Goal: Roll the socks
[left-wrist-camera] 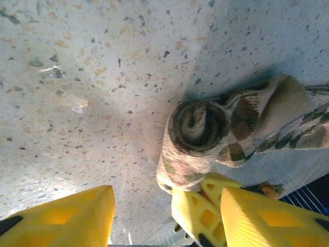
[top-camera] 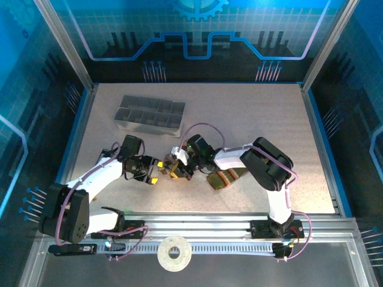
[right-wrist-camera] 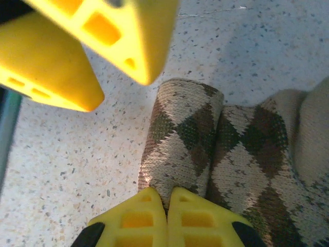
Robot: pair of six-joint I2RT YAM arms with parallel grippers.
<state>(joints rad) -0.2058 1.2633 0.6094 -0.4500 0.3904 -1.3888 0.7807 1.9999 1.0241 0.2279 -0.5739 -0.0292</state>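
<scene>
The beige-and-brown checkered sock (left-wrist-camera: pixel 198 134) lies partly rolled into a tight cylinder (right-wrist-camera: pixel 177 139), with its loose end (right-wrist-camera: pixel 257 149) trailing off flat. My right gripper (right-wrist-camera: pixel 167 198) is shut on the near end of the roll; its fingers (left-wrist-camera: pixel 198 208) show from the side pinching the fabric. My left gripper (left-wrist-camera: pixel 167 198) stands open beside that end of the roll, with both fingers clear of the table. From above both grippers (top-camera: pixel 157 171) (top-camera: pixel 175 169) meet at the checkered sock (top-camera: pixel 168 165). The olive sock with stripes (top-camera: pixel 226 177) lies flat under the right arm.
A grey compartmented tray (top-camera: pixel 149 113) stands at the back left of the speckled table (top-camera: pixel 257 119). A white tape roll (top-camera: pixel 175 253) rests on the front rail between the arm bases.
</scene>
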